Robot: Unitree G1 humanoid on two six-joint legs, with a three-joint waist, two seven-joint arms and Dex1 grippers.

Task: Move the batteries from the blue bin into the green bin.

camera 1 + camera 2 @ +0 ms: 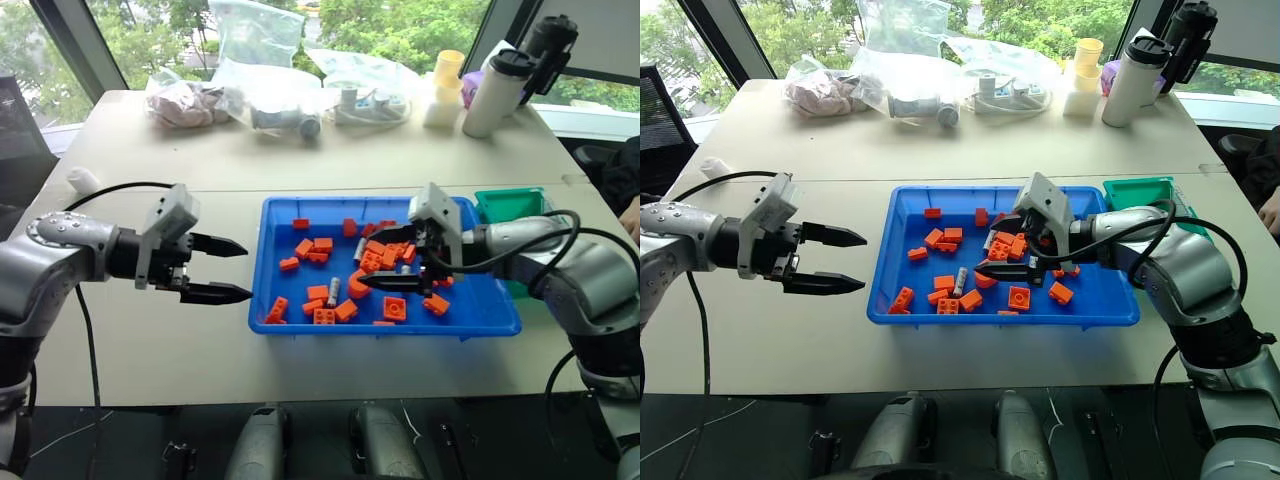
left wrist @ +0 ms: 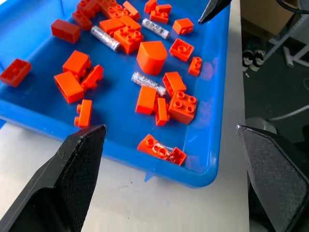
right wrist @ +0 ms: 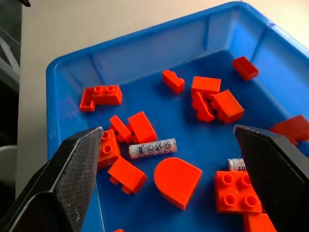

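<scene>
The blue bin [image 1: 478,305] lies mid-table, scattered with orange bricks [image 1: 394,308]. Among them are silver batteries: one [image 1: 333,292] near the front left, the same one [image 3: 152,148] beside a rounded orange piece [image 3: 177,181] in the right wrist view. The left wrist view has three batteries [image 2: 148,83] [image 2: 105,38] [image 2: 155,28]. My right gripper [image 3: 167,129] hovers open over the bin's middle, pointing left, with nothing between its fingers. My left gripper [image 1: 247,270] is open above the table just left of the bin. The green bin [image 1: 510,205] stands at the blue bin's far right corner.
Along the table's far side are clear plastic bags [image 1: 270,90], yellow cups [image 1: 447,85], a white bottle [image 1: 495,95] and a black bottle [image 1: 548,45]. A person's hand [image 1: 630,215] shows at the right edge. Bare tabletop lies left of and in front of the blue bin.
</scene>
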